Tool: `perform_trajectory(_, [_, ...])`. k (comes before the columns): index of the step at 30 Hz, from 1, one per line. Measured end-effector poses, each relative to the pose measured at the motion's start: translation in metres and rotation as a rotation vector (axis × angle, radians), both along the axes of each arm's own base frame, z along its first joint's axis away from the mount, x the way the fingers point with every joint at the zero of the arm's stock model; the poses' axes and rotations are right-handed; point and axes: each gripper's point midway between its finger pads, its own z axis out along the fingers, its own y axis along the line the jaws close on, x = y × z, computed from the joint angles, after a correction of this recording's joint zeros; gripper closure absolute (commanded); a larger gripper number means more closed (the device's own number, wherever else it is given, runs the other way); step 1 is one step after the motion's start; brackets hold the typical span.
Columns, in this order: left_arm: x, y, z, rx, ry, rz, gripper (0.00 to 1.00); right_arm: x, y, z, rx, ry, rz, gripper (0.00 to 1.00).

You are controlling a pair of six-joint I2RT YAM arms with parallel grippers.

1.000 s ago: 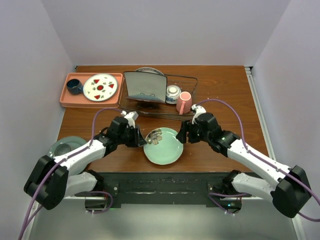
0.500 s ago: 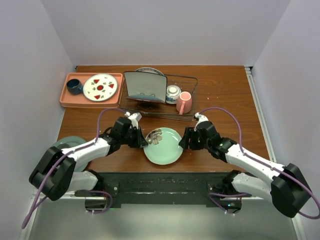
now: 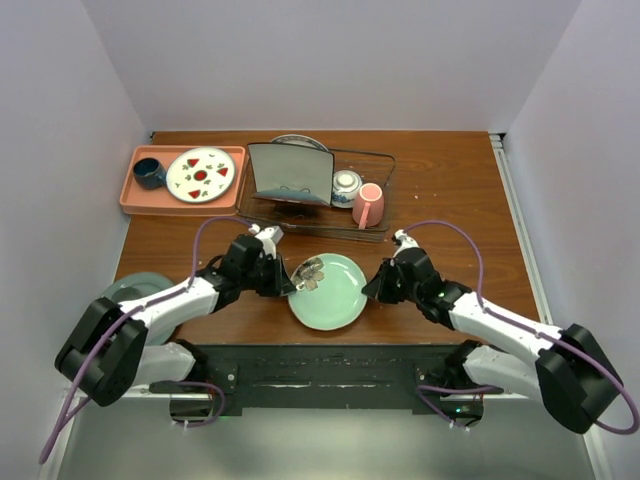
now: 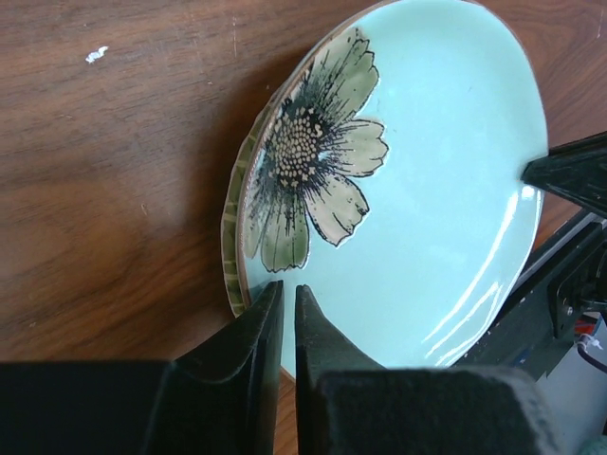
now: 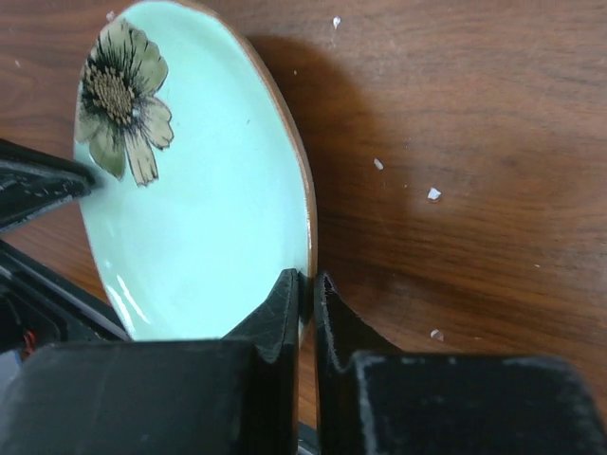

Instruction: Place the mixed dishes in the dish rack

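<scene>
- Reaching the green plate (image 3: 326, 292) from both sides, the two arms meet near the middle of the bench's near edge.
- Left gripper (image 3: 287, 285): its fingers are nearly together, at the plate's left rim just below the painted flower; the left wrist view shows both fingertips over the plate's inner face.
- Right gripper (image 3: 370, 288): it is clamped on the opposite, right rim, one finger over the plate's inside and one outside (image 5: 309, 280).
- The plate (image 4: 427, 190) lies between the two grippers, flower side toward the left one, in front of the rack (image 3: 340, 228) and apart from it.
- The rack sits at the middle of the far edge and holds a square plate (image 3: 290, 172) leaning upright, a bowl (image 3: 347, 184) and a pink mug (image 3: 369, 204).
- A pink tray (image 3: 135, 203) occupies the far left corner.
</scene>
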Motion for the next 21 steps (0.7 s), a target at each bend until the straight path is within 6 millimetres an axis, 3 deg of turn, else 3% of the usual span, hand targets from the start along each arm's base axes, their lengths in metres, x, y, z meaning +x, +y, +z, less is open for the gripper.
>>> perform_trajectory(9, [-0.001,0.010,0.009,0.026,-0.027,0.034,0.60,-0.001,-0.011,0.022,0.012,-0.054,-0.043,1.00])
perform_trajectory(14, [0.001,0.010,0.014,0.016,-0.047,0.041,0.56,-0.005,-0.012,0.028,0.048,-0.018,-0.083,1.00])
perform_trajectory(21, [-0.008,0.007,0.005,-0.018,-0.035,0.025,0.56,-0.014,-0.007,0.034,0.167,0.052,-0.154,1.00])
